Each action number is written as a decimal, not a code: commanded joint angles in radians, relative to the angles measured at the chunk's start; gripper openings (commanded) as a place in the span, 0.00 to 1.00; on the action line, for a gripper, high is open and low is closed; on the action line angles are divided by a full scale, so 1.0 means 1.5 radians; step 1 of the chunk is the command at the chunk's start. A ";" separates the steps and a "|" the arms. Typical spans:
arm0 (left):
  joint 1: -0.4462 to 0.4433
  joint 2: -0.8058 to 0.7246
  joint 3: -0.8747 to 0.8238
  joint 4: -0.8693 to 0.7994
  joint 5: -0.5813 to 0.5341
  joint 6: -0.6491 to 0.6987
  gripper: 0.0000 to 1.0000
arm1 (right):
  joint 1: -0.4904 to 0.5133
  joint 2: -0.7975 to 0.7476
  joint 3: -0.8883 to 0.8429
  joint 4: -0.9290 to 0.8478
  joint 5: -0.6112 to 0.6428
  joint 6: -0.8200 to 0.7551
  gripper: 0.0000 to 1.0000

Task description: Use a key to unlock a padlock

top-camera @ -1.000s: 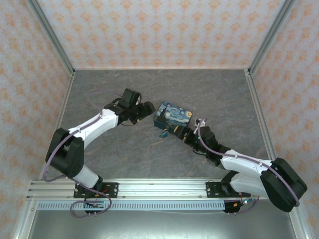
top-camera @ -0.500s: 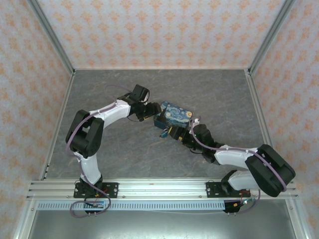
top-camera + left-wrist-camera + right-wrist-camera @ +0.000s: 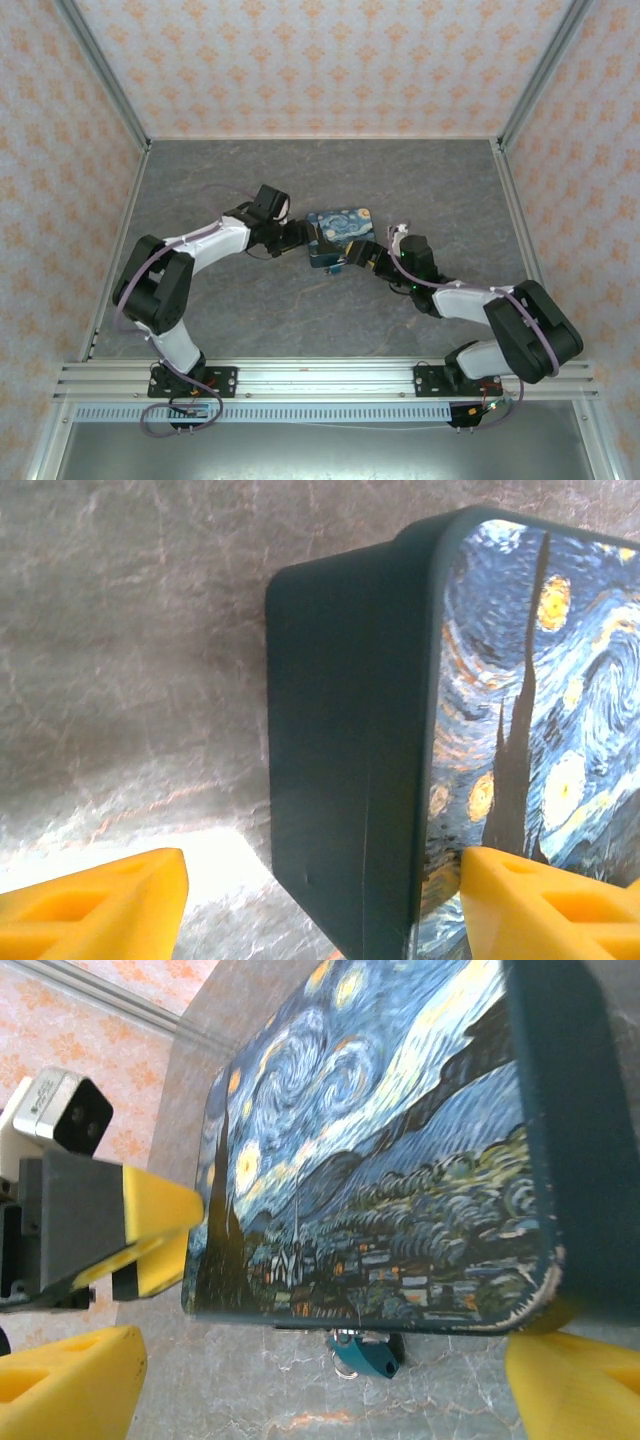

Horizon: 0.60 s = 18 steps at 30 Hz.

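My left gripper (image 3: 299, 237) and right gripper (image 3: 363, 258) have closed in mid-frame, both spread wide and holding nothing, flanking the painted box (image 3: 338, 232), which has slid leftward. The key (image 3: 364, 1356) sits at its lower edge, so I judge bracing comes next.
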 commanded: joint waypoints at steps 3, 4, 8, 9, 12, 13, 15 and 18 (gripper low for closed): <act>-0.014 -0.025 -0.073 -0.060 -0.023 -0.011 0.71 | -0.023 0.025 0.032 0.084 -0.074 -0.060 0.92; -0.015 -0.030 -0.078 -0.059 -0.025 -0.015 0.71 | -0.026 0.025 0.033 0.082 -0.081 -0.065 0.92; -0.021 -0.047 -0.092 -0.054 -0.032 -0.031 0.71 | -0.031 -0.004 -0.002 0.098 -0.075 -0.088 0.91; -0.022 -0.049 -0.093 -0.055 -0.034 -0.034 0.71 | -0.031 -0.015 -0.014 0.102 -0.071 -0.093 0.92; -0.026 -0.053 -0.093 -0.055 -0.038 -0.041 0.71 | -0.031 -0.038 -0.050 0.132 -0.084 -0.102 0.92; -0.026 -0.054 -0.093 -0.055 -0.039 -0.043 0.71 | -0.031 -0.038 -0.059 0.146 -0.090 -0.100 0.92; -0.028 -0.056 -0.093 -0.052 -0.042 -0.048 0.71 | -0.031 -0.028 -0.072 0.168 -0.101 -0.092 0.92; -0.030 -0.057 -0.094 -0.049 -0.044 -0.054 0.71 | -0.026 0.006 -0.080 0.215 -0.117 -0.078 0.92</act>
